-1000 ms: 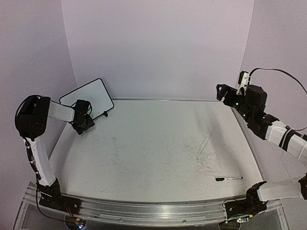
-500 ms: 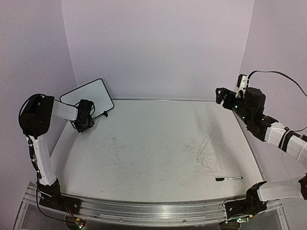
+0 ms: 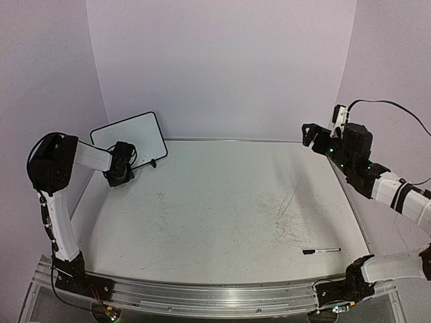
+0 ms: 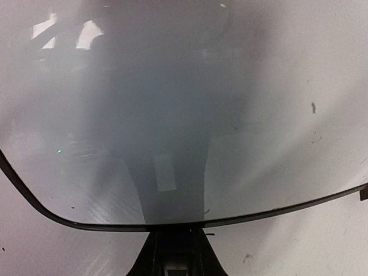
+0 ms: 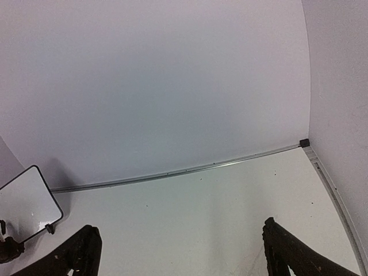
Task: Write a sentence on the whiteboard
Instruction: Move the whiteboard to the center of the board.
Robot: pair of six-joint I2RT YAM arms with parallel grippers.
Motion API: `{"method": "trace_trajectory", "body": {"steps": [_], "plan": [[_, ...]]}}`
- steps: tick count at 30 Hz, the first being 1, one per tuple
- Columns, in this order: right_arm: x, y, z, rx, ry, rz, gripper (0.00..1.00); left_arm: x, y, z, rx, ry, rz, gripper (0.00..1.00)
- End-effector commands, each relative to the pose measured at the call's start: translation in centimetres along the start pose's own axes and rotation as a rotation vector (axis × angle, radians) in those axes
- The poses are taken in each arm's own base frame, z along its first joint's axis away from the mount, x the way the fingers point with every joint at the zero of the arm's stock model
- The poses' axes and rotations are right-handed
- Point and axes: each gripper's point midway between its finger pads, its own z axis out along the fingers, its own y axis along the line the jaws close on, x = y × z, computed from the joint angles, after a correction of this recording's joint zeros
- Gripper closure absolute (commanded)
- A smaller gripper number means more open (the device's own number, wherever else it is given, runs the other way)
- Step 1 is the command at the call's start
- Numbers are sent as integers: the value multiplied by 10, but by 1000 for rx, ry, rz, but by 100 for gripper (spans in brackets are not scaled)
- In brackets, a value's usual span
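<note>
The whiteboard (image 3: 131, 134) stands tilted at the table's far left, white with a thin black frame. No sentence shows on its face. My left gripper (image 3: 126, 158) is shut on the whiteboard's lower edge. In the left wrist view the black frame runs across the closed fingers of the left gripper (image 4: 175, 230), and the whiteboard (image 4: 259, 115) fills the picture. My right gripper (image 3: 308, 131) hangs open at the far right, high above the table, holding nothing. In the right wrist view the right gripper (image 5: 181, 247) has its fingers wide apart, and the whiteboard (image 5: 26, 201) is small at the left edge.
A black marker (image 3: 321, 251) lies on the scratched table (image 3: 222, 208) at the near right, far from both grippers. White walls close in the back and both sides. A metal rail (image 3: 215, 296) runs along the near edge.
My left gripper has closed on the whiteboard's lower edge. The board has swung and shifted a little to the right and stands more level. The right arm has barely moved.
</note>
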Motion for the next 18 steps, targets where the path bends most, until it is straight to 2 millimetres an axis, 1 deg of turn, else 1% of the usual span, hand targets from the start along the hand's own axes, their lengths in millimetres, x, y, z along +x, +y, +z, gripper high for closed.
{"method": "trace_trajectory", "body": {"steps": [1,5,7,8,12,18], "plan": [[-5,8,3,-39,-10,36,2,3,-45,-42,133,-79,178,100],[-1,8,3,-44,-1,45,2,18,-65,-63,235,-89,206,100],[1,8,3,-44,2,44,2,29,-75,-75,274,-92,229,100],[1,8,3,-46,1,42,2,32,-83,-83,303,-106,231,100],[-5,11,0,-58,-10,35,2,53,-104,-112,364,-143,257,100],[-8,12,-6,-72,-20,34,2,95,-130,-153,435,-162,258,100]]}}
